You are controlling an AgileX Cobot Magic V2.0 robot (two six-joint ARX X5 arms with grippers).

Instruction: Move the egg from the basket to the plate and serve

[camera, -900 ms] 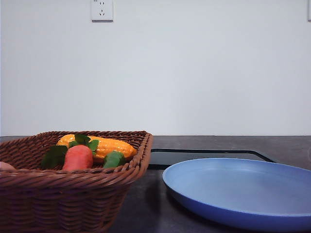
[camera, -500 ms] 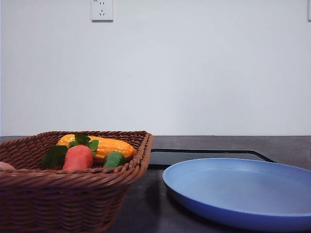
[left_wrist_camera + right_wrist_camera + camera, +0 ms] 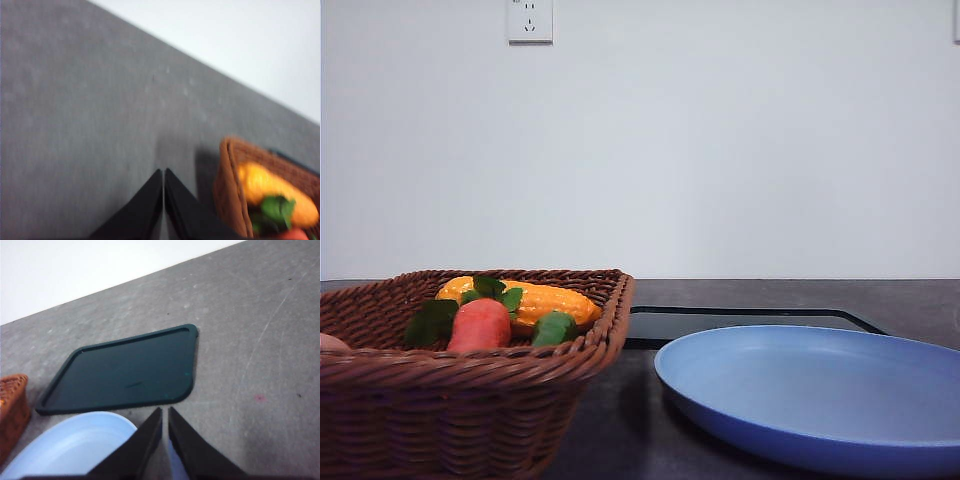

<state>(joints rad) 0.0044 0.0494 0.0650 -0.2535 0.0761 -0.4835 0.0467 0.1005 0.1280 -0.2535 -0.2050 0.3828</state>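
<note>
I had both sets of fingers pressed together, the left gripper (image 3: pixel 163 172) over bare tabletop (image 3: pixel 75 125) beside the basket (image 3: pixel 470 400), the right gripper (image 3: pixel 165 412) above the plate (image 3: pixel 820 395), since the egg (image 3: pixel 330 342) lay untouched at the basket's left edge.

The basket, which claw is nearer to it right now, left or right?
Left. The left claw hovers over bare table with the basket close beside its tips. The right claw sits over the plate near the black tray; the basket lies past the plate.
</note>
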